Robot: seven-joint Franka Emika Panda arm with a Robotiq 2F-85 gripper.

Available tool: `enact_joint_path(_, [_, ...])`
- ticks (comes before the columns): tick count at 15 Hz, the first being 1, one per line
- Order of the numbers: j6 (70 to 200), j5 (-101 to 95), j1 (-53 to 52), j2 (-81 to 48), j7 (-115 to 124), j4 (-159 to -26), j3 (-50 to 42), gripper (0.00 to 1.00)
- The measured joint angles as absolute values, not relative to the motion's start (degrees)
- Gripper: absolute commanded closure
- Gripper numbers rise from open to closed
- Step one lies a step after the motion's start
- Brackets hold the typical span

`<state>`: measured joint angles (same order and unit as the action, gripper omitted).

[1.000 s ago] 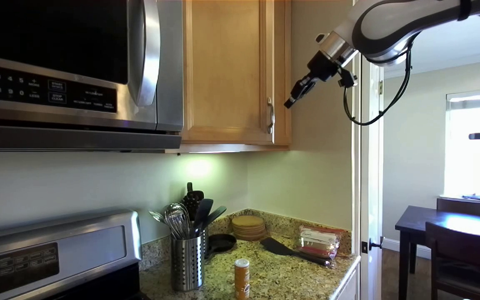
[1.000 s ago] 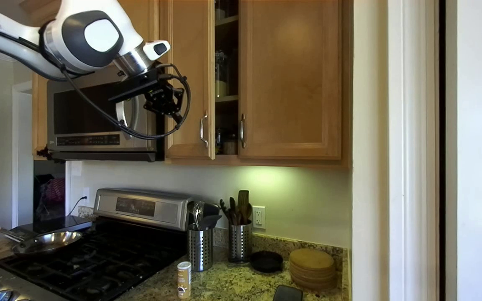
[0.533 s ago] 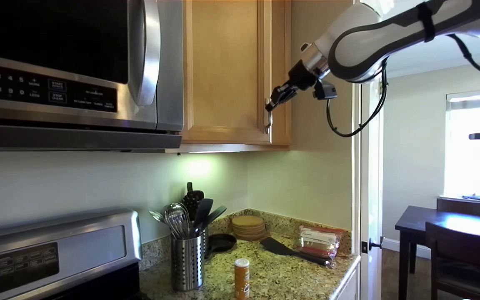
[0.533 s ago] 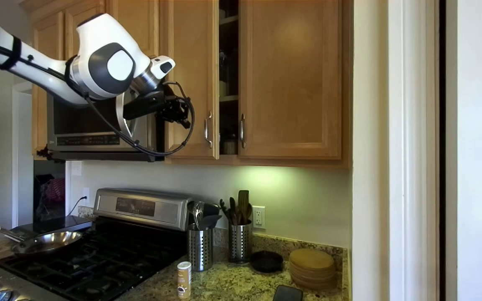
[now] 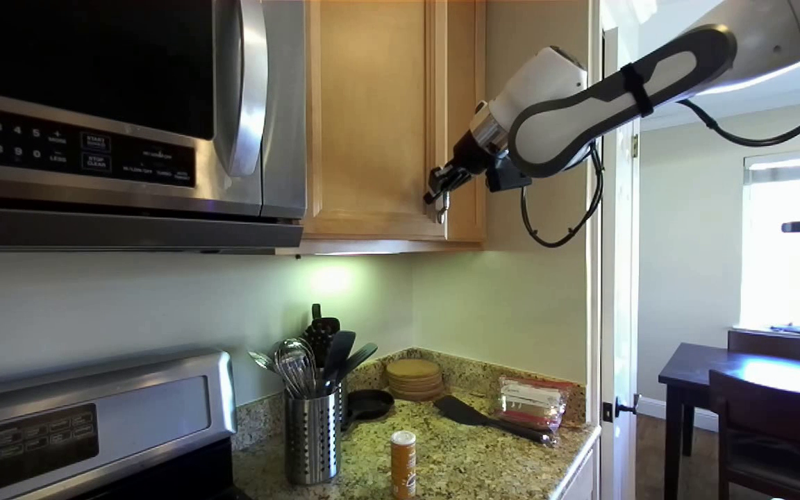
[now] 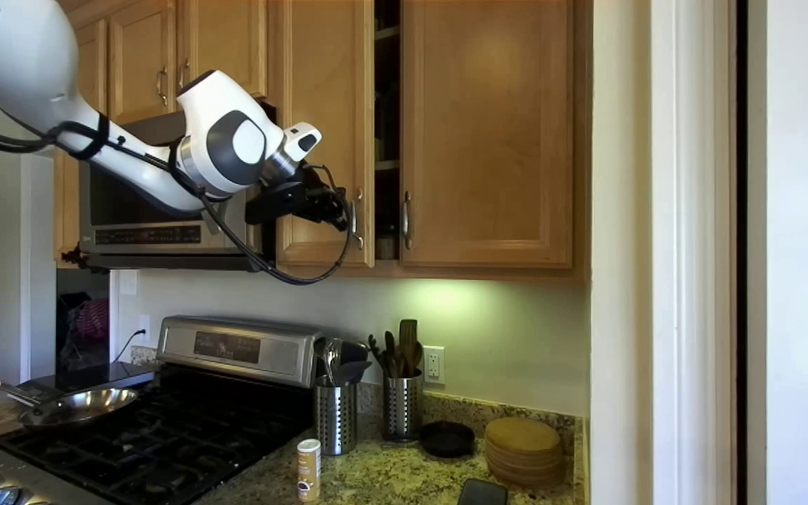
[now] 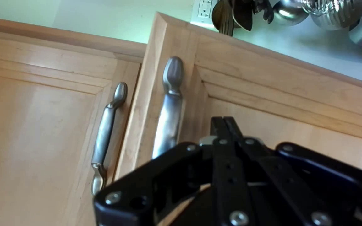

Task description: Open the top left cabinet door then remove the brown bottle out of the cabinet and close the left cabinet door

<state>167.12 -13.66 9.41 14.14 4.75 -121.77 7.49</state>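
Pushed the left door [image 5: 376, 118] further in since a second ago, down to a skinnier slot beside the right door [image 6: 486, 133]. Also brought the claw [image 7: 223, 121] in and lower, from hanging off the door's edge to right up by the handle [image 7: 169, 116].

Starting close: a bottle [image 5: 403, 465] standing upright, cap up, toward the near side of the tabletop [image 5: 469, 458], just ahead of the nearer holder [image 5: 312, 444], not touching. So already out of the cabinet [image 6: 581, 140], and onto the closing step, at a guess. Decent spot for it too: low and well apart from the action up top, so probably safe from a knock.

Further back, the claw. Pressed tight together, no daylight down the middle, pinching nothing. Not hooked around the handle either, just off to one side of it, in front of the door's face. Probably held that way to work as a blunt poker, no grip needed for a shove. Looks like touching the wood, but can't swear to it from these angles.

Behind that, a door not yet flush, standing a bit proud of the right one. Still showing a dark slot with a shelf [image 6: 387, 165] inside. Needs a little more push, at a guess, ideally near the handle edge. Could skid along the wood if angled badly, so best taken slow.
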Motion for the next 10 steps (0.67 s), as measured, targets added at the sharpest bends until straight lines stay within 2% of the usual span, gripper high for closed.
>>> enact_joint_path(10, [167.2,-25.6,12.8,3.5,16.5,-110.7,10.4,1.0])
